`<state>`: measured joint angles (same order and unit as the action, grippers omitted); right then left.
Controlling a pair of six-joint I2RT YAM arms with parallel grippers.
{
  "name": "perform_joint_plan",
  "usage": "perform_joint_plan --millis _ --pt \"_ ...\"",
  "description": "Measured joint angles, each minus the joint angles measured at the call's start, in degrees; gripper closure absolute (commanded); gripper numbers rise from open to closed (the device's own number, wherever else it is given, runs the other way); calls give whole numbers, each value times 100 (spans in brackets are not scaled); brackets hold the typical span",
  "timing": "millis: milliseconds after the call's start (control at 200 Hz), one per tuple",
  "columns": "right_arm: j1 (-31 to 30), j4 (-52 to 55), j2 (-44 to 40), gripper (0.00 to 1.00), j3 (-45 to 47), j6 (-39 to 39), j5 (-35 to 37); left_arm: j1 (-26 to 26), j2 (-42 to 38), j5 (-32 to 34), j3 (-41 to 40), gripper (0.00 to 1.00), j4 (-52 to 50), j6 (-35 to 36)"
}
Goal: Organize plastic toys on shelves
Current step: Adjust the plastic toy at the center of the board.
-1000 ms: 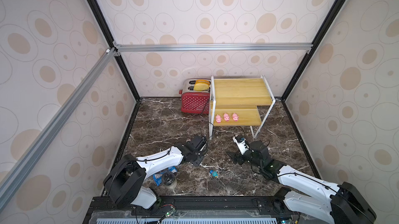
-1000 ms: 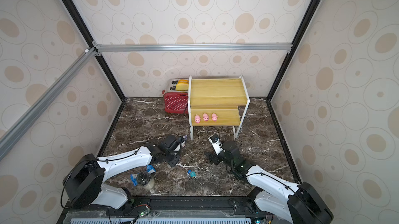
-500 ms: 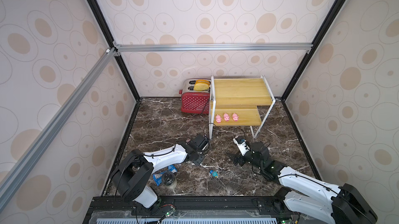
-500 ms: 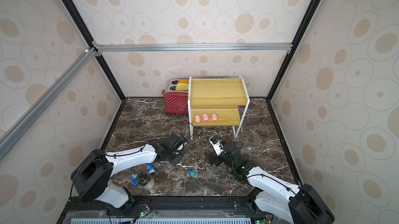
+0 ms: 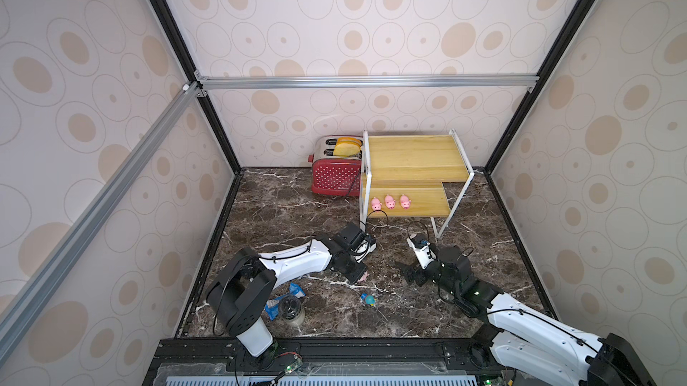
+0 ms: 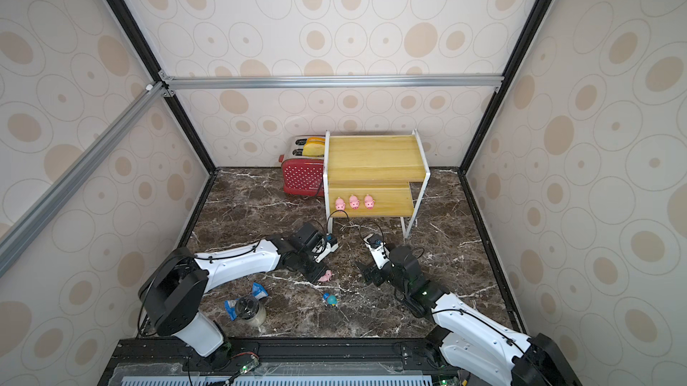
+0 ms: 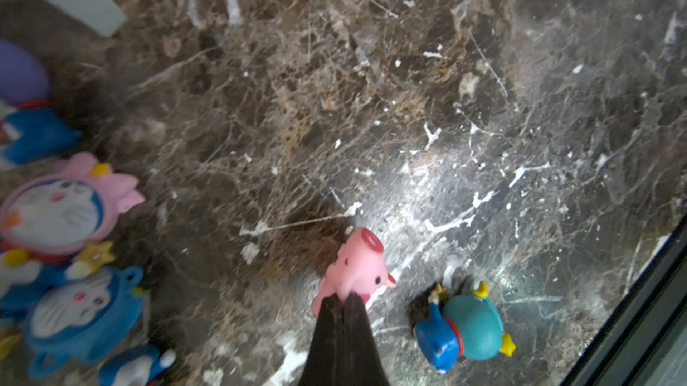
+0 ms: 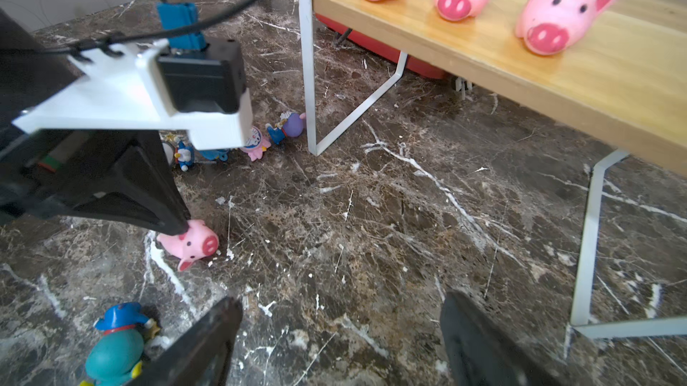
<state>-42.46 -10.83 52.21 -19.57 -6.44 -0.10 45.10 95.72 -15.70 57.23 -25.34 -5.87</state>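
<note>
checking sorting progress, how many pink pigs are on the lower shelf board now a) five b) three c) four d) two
b: three pigs stand in a row on the lower board; a fourth pig lies on the marble surface, with the jaws of the left gripper shut on it.

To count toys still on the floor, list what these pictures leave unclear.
- Figurines by the rack leg: left arm covers them in both top views; left wrist view blurs them and crops some; left wrist camera hides some in the right wrist view. No sure count.
- Pig: shut left gripper covers the contact in the left wrist view; a real pinch is unclear.
- Jar: contents too small in top views.
</note>
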Motion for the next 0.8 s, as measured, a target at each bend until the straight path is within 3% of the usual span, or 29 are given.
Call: perform_joint_plan --millis 421,581,801 --pt "0 -76 704 12 35 92 -529 -9 229 614 284 65 -68 297" --pt "0 -317 1158 14 17 232 -981 -35 -118 1021 144 58 0 289" --pt "-13 -942 2245 15 -195 656 -1801 -175 -789 1414 -105 41 151 164"
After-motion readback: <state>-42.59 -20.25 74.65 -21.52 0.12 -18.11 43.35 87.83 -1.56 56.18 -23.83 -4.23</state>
